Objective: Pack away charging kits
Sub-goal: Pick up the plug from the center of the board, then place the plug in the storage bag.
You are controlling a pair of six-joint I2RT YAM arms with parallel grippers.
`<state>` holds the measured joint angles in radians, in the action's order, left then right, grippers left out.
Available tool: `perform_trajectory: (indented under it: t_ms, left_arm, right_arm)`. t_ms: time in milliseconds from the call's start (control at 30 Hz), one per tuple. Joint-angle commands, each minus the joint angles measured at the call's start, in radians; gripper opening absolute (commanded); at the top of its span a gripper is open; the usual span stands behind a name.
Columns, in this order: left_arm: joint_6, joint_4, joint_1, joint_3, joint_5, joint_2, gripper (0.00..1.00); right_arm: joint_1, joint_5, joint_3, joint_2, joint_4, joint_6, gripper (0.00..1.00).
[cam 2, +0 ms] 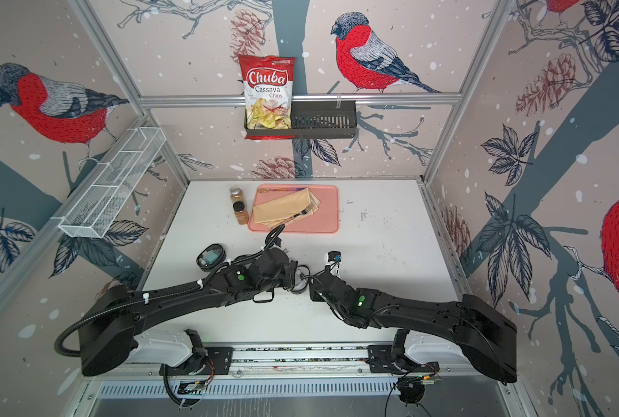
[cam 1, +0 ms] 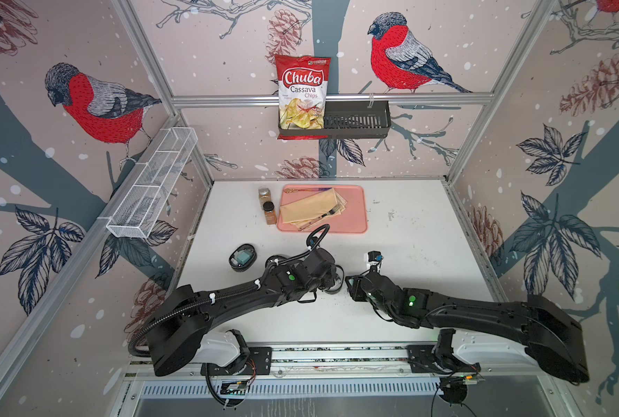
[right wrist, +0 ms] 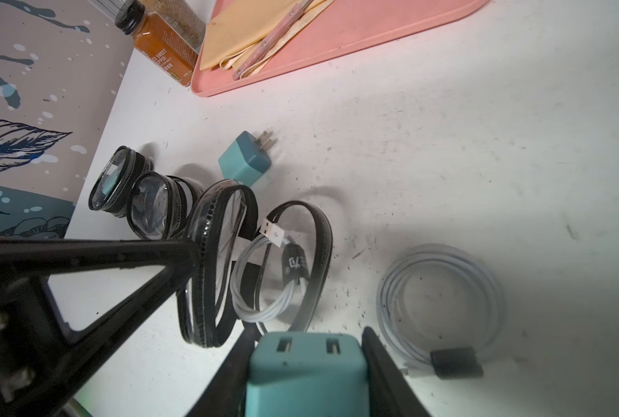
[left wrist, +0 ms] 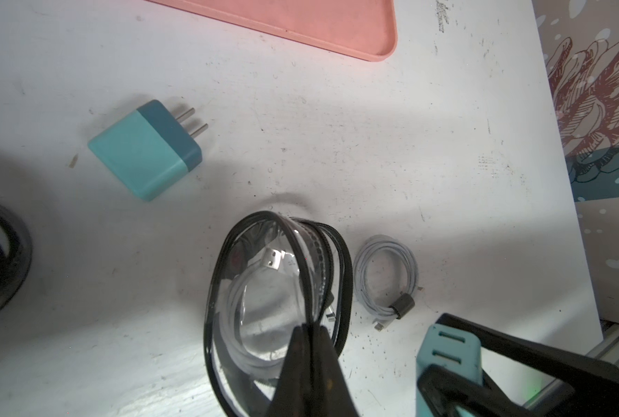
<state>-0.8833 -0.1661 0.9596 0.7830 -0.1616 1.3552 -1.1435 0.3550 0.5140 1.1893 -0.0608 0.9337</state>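
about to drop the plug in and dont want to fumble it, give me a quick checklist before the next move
1. Case held open: the left pincer is shut on the open case at its clear lid, which is lifted off the base: ok.
2. Plug gripped: the right pincer is shut on the teal adapter: ok.
3. Cable packed: the white cable lies in the case: ok.
4. Adapter over the opening: it is beside the case, not above it: not ok.
5. Room left beside the cable: cannot tell.
6. Spare coil clear: the loose cable lies apart from the case: ok.
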Motion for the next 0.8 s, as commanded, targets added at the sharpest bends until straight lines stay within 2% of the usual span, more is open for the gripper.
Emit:
perform_trajectory:
  t_ms: [0, 567, 767]
  left_arm:
    - [0.009, 0.065, -0.002, -0.008, 0.018, -0.008, 0.0]
    - [0.026, 0.195, -0.001, -0.084, 0.107, -0.062, 0.0]
    - [0.014, 0.271, -0.002, -0.153, 0.152, -0.061, 0.0]
  right_arm:
    - [0.009, -0.038, 0.009, 0.018, -0.093, -0.042, 0.11]
    - [0.077, -0.098, 0.066, 0.288, -0.204, -0.052, 0.06]
    - [0.079, -0.099, 0.078, 0.314, -0.211, -0.055, 0.06]
